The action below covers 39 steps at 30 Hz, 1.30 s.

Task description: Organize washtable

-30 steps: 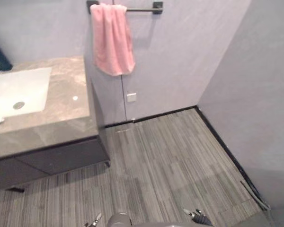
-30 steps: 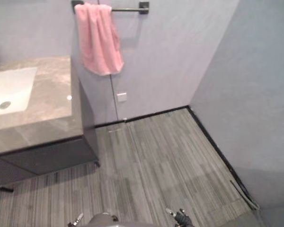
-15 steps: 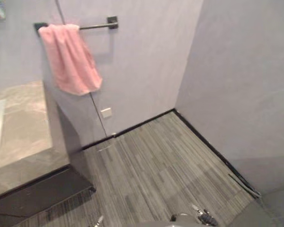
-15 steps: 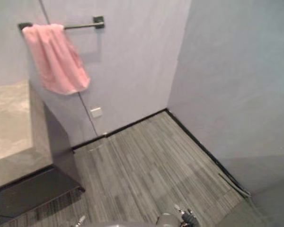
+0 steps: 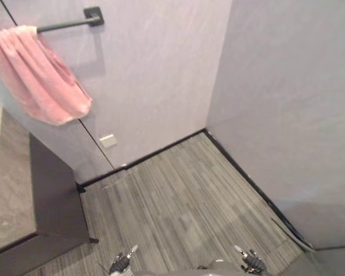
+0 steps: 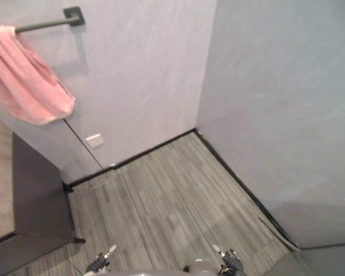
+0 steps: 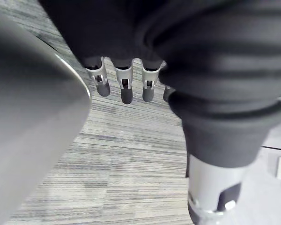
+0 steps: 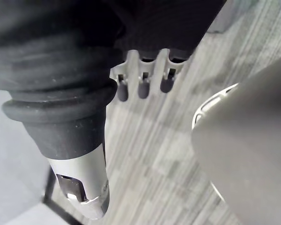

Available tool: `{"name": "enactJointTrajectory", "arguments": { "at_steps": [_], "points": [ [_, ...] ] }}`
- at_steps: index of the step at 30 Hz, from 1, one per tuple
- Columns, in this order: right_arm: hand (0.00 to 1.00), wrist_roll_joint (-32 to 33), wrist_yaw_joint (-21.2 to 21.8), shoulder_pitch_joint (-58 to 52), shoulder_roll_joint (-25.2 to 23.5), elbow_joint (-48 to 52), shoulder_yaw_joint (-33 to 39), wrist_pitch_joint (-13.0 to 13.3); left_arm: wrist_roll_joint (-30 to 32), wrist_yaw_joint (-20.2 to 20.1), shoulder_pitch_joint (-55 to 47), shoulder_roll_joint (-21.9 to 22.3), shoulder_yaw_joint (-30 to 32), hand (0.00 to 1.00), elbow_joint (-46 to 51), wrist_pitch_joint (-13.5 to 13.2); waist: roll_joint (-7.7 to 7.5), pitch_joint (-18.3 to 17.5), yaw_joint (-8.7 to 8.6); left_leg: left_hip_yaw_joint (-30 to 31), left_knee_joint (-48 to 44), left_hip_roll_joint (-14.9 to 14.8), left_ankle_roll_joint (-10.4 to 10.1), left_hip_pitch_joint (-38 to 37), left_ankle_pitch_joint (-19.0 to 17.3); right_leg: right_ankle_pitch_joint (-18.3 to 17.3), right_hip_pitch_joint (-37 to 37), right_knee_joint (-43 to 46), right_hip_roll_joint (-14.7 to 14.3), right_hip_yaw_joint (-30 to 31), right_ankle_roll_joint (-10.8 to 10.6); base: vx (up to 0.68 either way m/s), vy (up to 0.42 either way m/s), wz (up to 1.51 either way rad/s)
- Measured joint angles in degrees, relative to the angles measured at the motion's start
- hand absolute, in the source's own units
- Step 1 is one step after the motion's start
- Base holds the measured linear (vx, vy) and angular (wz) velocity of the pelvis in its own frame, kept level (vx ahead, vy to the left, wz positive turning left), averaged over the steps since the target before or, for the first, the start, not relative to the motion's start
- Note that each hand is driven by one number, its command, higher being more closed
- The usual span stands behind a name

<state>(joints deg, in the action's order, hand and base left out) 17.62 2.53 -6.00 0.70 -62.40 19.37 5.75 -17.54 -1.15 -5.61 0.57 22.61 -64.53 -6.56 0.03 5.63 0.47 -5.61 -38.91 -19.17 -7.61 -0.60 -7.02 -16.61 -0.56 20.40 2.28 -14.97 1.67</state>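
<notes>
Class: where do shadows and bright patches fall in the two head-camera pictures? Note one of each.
Left eye view: the towel bar and pink towel throw a soft shadow on the wall. Right eye view: a paler patch of light lies on the floor.

Head stereo pair looking down at floor (image 5: pixel 184 213), wrist cameras close above it

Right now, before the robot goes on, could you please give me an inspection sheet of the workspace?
Surface: grey stone counter at the left edge, on a dark cabinet.
Job's things: nothing seen.
Clutter: nothing seen.
Hands: left hand and right hand open, hanging low over the floor, holding nothing.
Cables: a thin cable on the floor along the right-hand wall.
Surroundings: pink towel draped over a black bar on the wall, white wall plate below, grey striped flooring.
</notes>
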Motion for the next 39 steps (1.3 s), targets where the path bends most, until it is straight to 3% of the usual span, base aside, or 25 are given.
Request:
{"name": "enactJointTrajectory", "arguments": {
  "at_steps": [3, 4, 5, 6, 7, 8, 10, 11, 14, 16, 20, 22, 24, 27, 28, 30, 31, 35, 39],
  "points": [
    [0.00, -1.93, 0.05, 1.76, -0.29, -4.03, -0.07, -0.43, -2.09, 0.06, 0.00, -1.31, -0.88, 0.00, 1.04, -0.90, -2.33, 0.34, 0.44, -2.59, -2.60, 3.55, -0.27, 6.72, -7.07, 0.27, 5.76, -4.04, 2.93, 0.00, -0.48, 0.21, 0.053, 0.17],
    [0.00, -2.01, 0.05, 2.15, -0.41, -4.40, -0.08, -0.73, -2.51, 0.12, 0.01, -1.72, -1.30, 0.00, 1.06, -1.15, -2.91, 0.40, 0.42, -2.86, -1.24, 4.84, -0.05, 8.07, -7.79, 0.49, 6.66, -4.61, 3.79, -0.01, -0.87, 0.25, 0.188, 0.10],
    [0.00, -2.16, 0.08, 2.35, -0.58, -5.44, -0.11, -1.05, -3.50, 0.25, 0.05, -2.19, -2.50, 0.00, 1.37, -1.69, -3.64, 0.69, 0.43, -3.04, 4.56, 8.18, 0.25, 10.87, -7.96, 1.06, 8.56, -6.10, 5.79, -0.06, -1.85, 0.21, 0.195, 0.05],
    [0.00, -2.20, 0.08, 2.34, -0.53, -5.51, -0.07, -1.06, -3.88, 0.30, 0.04, -2.06, -2.87, 0.00, 1.57, -1.75, -3.55, 0.74, 0.44, -2.77, 7.82, 9.44, 0.11, 11.82, -7.77, 1.26, 9.26, -6.69, 6.30, -0.12, -2.21, 0.21, 0.231, -0.01],
    [0.00, -2.23, 0.14, 2.34, -0.17, -5.47, 0.01, -1.05, -4.41, 0.46, 0.00, -1.83, -3.73, 0.00, 1.50, -1.89, -2.73, 0.81, 0.51, -2.05, 14.97, 11.01, 0.07, 12.65, -4.97, 1.83, 10.09, -7.29, 6.40, -0.28, -3.50, 0.22, 0.326, -0.15],
    [0.00, -2.50, -0.02, 2.52, -0.11, -5.53, -0.34, -1.02, -5.27, 0.38, 0.09, -2.43, -4.48, 0.00, 1.43, -2.24, -2.30, 0.67, 0.95, -2.15, 18.60, 12.75, 3.70, 12.22, 0.35, 1.85, 10.88, -8.56, 7.11, 0.92, -5.48, 0.24, 0.302, -0.08],
    [0.00, -2.55, 0.18, 2.33, -1.28, -5.52, -2.17, -1.22, -5.31, 0.40, 0.09, -3.63, -4.59, 0.00, 1.47, -2.73, -4.53, 0.00, 0.35, -2.24, 19.78, 14.50, 4.48, 12.05, 0.16, 3.82, 11.50, -11.06, 7.86, 1.92, -4.28, 0.26, 0.246, 0.15],
    [0.00, -2.77, 0.23, 2.18, -1.82, -5.55, -2.42, -1.18, -5.53, 0.31, 0.05, -3.96, -4.21, 0.00, 1.46, -2.64, -5.15, 0.01, 0.59, -2.16, 19.15, 15.03, 5.26, 12.51, -0.28, 7.00, 11.87, -12.76, 8.00, 2.89, -5.04, 0.23, 0.221, 0.23],
    [0.00, -3.52, 0.19, 2.14, -1.78, -5.95, -2.08, -1.25, -5.52, 0.26, 0.05, -3.98, -3.55, 0.00, 0.94, -2.64, -5.11, -0.01, 1.03, -2.91, 18.88, 15.51, 6.38, 11.36, -0.95, 10.02, 12.57, -12.96, 8.71, 4.66, -6.14, 0.20, 0.185, -0.08],
    [0.00, -4.25, 0.66, 1.99, -1.50, -5.99, -1.64, -1.24, -5.52, 0.11, -0.13, -3.80, -1.53, 0.00, 0.02, -2.34, -5.23, -0.17, 2.28, -5.42, 20.31, 15.84, 6.80, 8.29, -1.24, 11.39, 12.08, -10.77, 9.91, 7.20, -7.32, 0.13, 0.143, -0.60],
    [0.00, -2.28, 1.11, 1.25, -0.30, -4.42, 2.12, -0.82, -5.48, 0.10, -2.44, -3.12, -0.25, 0.00, -1.50, -1.34, -2.70, 0.12, 1.52, -7.85, 29.62, 17.93, 8.34, -0.69, -2.36, 13.74, -0.84, 16.92, 13.14, 12.33, -6.17, 0.06, 0.128, -0.44],
    [0.00, -1.17, 1.10, 0.56, -0.43, -3.60, 2.59, -0.65, -5.43, 0.15, -2.55, -3.39, -0.36, 0.00, -2.62, -1.27, -2.79, -0.07, 0.57, -7.27, 30.86, 18.35, 9.09, -3.31, -2.90, 11.02, -2.02, 21.90, 14.77, 10.46, -6.18, 0.09, 0.081, 0.15],
    [0.00, -1.00, 1.14, 0.58, -0.45, -3.57, 2.53, -0.46, -5.34, 0.12, -2.80, -3.48, -0.54, 0.00, -2.84, -1.41, -2.75, -0.13, 0.30, -5.61, 32.08, 18.02, 9.27, -4.46, -3.00, 5.93, -3.36, 19.47, 13.98, 7.63, -6.42, 0.11, 0.002, 0.36],
    [0.00, 0.41, 1.12, 0.42, -0.25, -3.02, 2.33, 0.04, -4.39, 0.13, -2.25, -3.30, -0.63, 0.00, -2.78, -1.51, -1.91, -0.19, 0.03, -2.28, 32.30, 14.95, 8.96, -4.83, -3.10, 3.86, -6.10, 8.37, 7.52, 8.49, -6.71, 0.21, -0.145, 0.56],
    [0.00, 0.53, 1.00, 0.16, -0.23, -2.33, 1.27, 0.12, -3.97, 0.12, -2.26, -3.25, -0.65, 0.00, -2.71, -1.60, -1.75, -0.22, 0.10, -1.67, 32.08, 13.14, 7.59, -5.21, -3.51, 4.29, -7.15, 3.48, 4.66, 9.70, -6.64, 0.17, -0.184, 0.45],
    [0.00, 0.82, 0.94, -0.86, -0.61, -1.22, -1.99, 0.43, -3.20, 0.11, -2.59, -3.74, -0.59, 0.00, -1.98, -1.76, -3.32, -0.61, 0.26, -0.89, 30.85, 12.76, 4.33, -5.47, -4.57, 13.22, -7.10, -6.16, 2.89, 11.94, -6.71, 0.24, -0.274, 0.39],
    [0.00, 1.52, 1.01, -0.84, -0.34, -1.17, -2.49, 0.43, -2.41, 0.14, -2.35, -3.51, -0.68, 0.00, -2.22, -1.77, -3.31, -1.07, 0.49, 0.40, 30.24, 12.11, 3.14, -6.27, -5.49, 14.81, -7.06, -5.02, 2.32, 11.55, -5.92, 0.29, -0.299, 0.38],
    [0.00, 0.76, 0.92, -1.09, 1.34, 0.71, -3.89, 0.46, -1.86, -0.03, -0.83, 0.54, -2.60, 0.00, -1.25, -1.78, 0.82, -2.04, 0.35, 0.16, 33.16, 8.36, 0.53, -6.52, -3.92, 13.87, -5.08, -8.94, -0.75, 8.27, -4.58, 0.22, -0.183, 0.29],
    [0.00, 0.11, 0.23, -1.10, 1.55, 0.65, -4.72, 0.36, -1.50, 0.01, -0.63, 0.71, -2.99, 0.00, -1.34, -1.64, 1.13, -2.22, 0.36, 0.37, 35.01, 7.84, -0.07, -7.96, -3.21, 13.80, -2.20, -11.88, -1.30, 6.75, -4.00, 0.09, -0.038, 0.19]
  ]
}}
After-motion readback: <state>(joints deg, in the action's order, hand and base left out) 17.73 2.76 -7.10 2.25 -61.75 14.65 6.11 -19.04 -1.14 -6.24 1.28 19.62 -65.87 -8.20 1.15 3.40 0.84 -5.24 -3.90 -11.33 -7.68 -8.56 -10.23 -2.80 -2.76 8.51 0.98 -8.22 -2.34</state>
